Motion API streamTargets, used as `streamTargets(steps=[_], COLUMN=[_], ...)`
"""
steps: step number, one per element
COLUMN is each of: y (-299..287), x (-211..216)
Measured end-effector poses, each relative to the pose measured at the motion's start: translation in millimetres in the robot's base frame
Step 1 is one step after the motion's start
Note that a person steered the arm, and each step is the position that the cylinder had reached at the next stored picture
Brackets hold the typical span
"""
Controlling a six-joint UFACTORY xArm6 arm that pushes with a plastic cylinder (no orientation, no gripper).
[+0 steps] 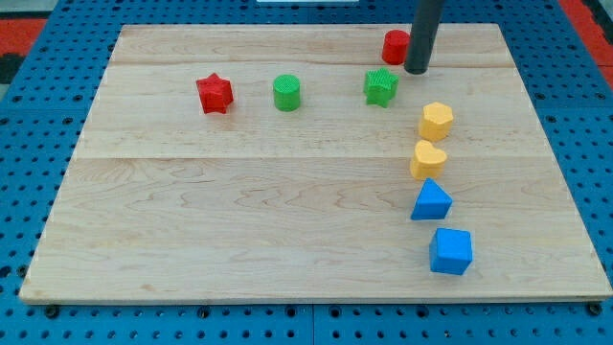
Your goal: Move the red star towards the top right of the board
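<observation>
My tip [416, 70], a bare rod without jaws, sits far right beside the red cylinder [395, 46], well apart from the red star [215, 93].

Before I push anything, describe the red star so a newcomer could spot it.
Start on the wooden board and go to its upper left area. The red star sits left of the green cylinder, far from my tip. It is the only red block with points.

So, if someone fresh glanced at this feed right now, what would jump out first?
Probably the dark rod coming down at the view's top right, my tip right beside the red cylinder. Next, the curving line of yellow and blue blocks down the right, and the red star off at upper left.
</observation>
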State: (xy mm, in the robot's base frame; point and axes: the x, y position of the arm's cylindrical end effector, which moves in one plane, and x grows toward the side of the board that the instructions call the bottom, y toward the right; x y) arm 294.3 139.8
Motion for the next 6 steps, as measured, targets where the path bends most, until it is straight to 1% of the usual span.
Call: streamTargets(steps=[1, 2, 6], y=[-70.0, -22.7, -20.0], x=[-26.3, -39.5, -57.2])
